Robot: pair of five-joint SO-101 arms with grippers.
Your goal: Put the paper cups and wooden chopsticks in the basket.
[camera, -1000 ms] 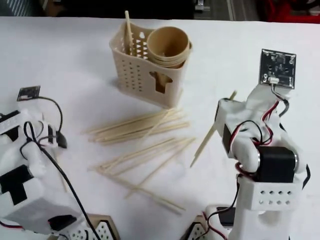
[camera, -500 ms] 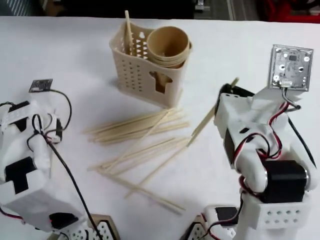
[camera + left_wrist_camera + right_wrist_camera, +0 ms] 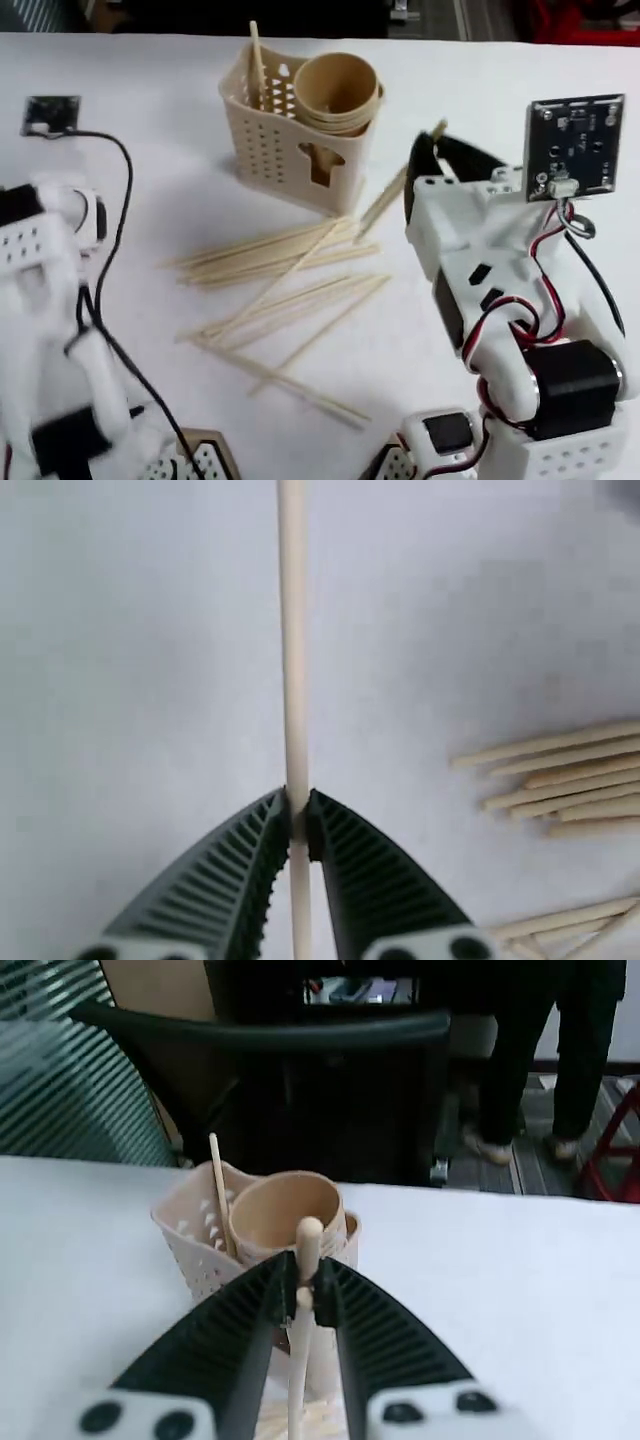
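White table (image 3: 150,130) is laid out, dark office chair (image 3: 260,1035) seen behind. The left gripper (image 3: 298,805) is clamped on a chopstick (image 3: 291,630), with loose chopsticks (image 3: 560,780) spread beside its jaws. The right gripper (image 3: 305,1272) is closed tight on two more chopsticks (image 3: 309,1230). Just beyond its jaws the basket (image 3: 185,1235) is seen, paper cups (image 3: 280,1212) and an upright chopstick (image 3: 216,1190) already inside.

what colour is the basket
The basket is cream-beige with rows of small holes in its walls, clearest in the high view.
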